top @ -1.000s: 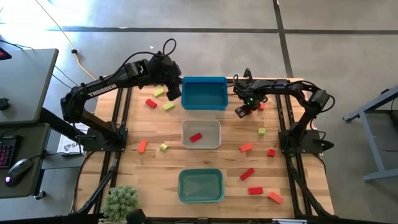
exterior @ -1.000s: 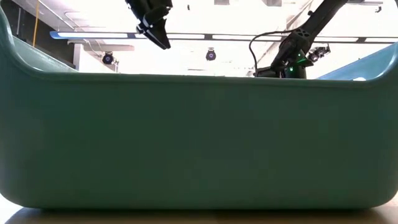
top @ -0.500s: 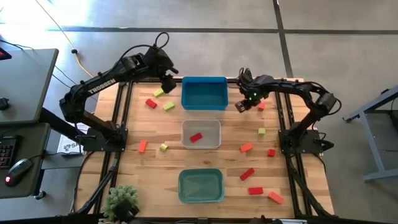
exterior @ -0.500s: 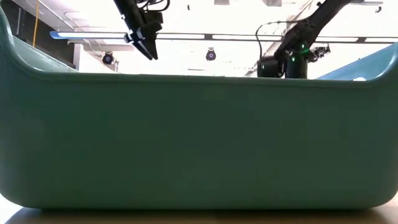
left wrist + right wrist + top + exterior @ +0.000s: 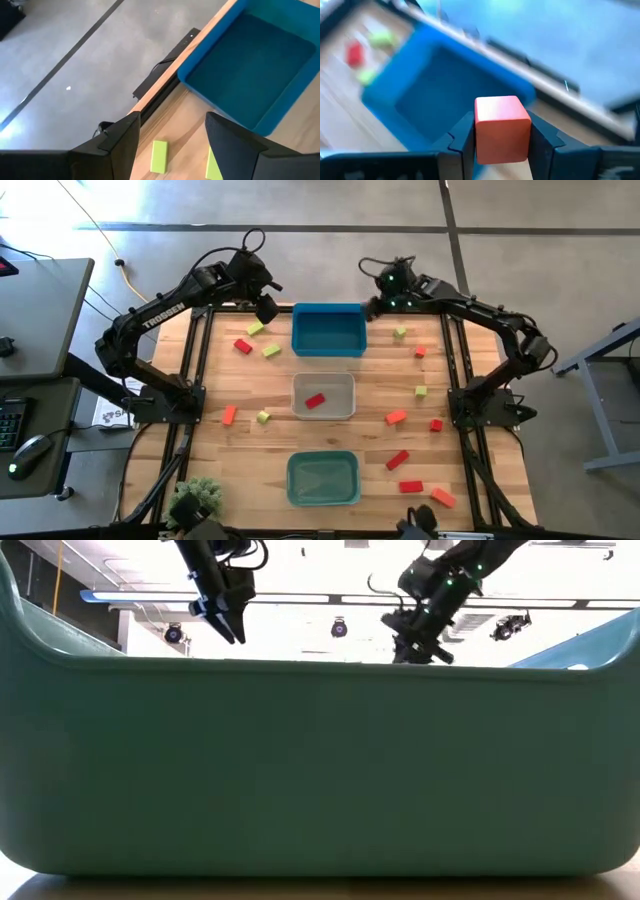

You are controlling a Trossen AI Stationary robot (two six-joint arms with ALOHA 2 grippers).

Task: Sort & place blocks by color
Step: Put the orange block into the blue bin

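The right pincer (image 5: 502, 137) pinches an orange cube (image 5: 502, 129), held above the far right corner of the blue bin (image 5: 328, 330) at the worktop's (image 5: 250, 450) far edge. Half a second ago it hung lower, beside that bin's right wall. The left pincer (image 5: 172, 137), fingers spread, hovers off the bin's far left corner over a yellow-green bar (image 5: 159, 156), having drawn farther back. "TROSSEN" reads on the left arm (image 5: 165, 310).

Three bins (image 5: 328, 307), six red blocks (image 5: 410, 486), four orange, perhaps five yellow-green
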